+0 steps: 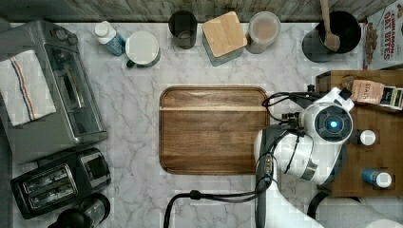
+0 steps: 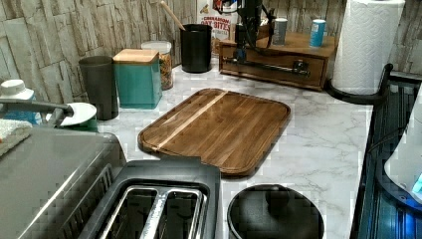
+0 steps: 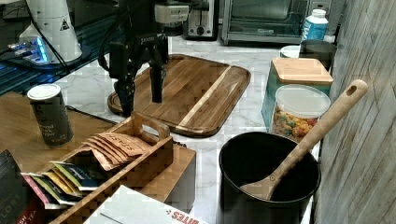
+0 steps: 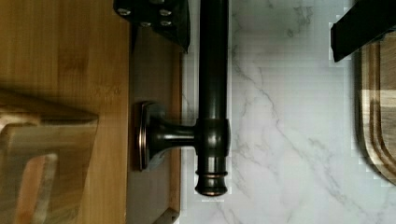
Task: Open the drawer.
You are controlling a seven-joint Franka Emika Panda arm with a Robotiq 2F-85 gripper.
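As I hung over the cabinet's front edge, my gripper [image 4: 261,23] was spread wide, one finger [image 4: 156,16] behind the black bar handle [image 4: 213,93] and the other on its marble side, neither touching it. The drawer [image 2: 271,69] sat closed in the cabinet, beyond the wooden tray [image 2: 219,127].

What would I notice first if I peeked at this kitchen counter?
The big wooden tray in the middle of the marble counter grabs the eye first. Then the robot's gripper, hanging over the black bar handle of the drawer, at the far end in the left view.
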